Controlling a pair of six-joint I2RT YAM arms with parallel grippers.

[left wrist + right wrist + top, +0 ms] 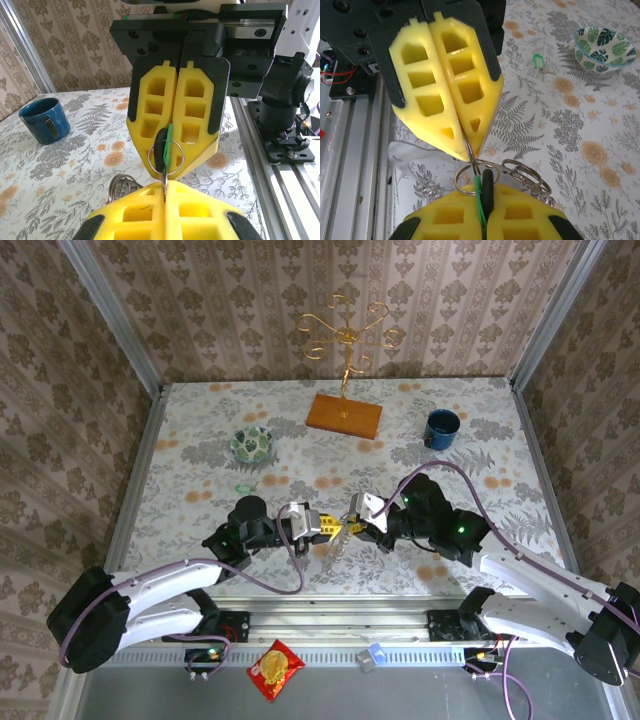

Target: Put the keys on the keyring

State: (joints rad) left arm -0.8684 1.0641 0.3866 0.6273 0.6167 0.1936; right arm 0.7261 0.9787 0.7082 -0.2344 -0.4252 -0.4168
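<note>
Threading looks underway, not finished: at counter (480,440) centre, left end effector (165,186) pinches the keyring (458,182), right end effector (482,190) clamps a green-headed key (168,142), and a spare key (240,488) waits at ten o'clock.

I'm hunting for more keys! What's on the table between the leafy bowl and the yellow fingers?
A small green-headed key lies there, nearer the bowl than the fingers, clearest in the right wrist view.

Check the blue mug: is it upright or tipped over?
Upright: the blue mug stands on its base, open mouth facing up.
</note>
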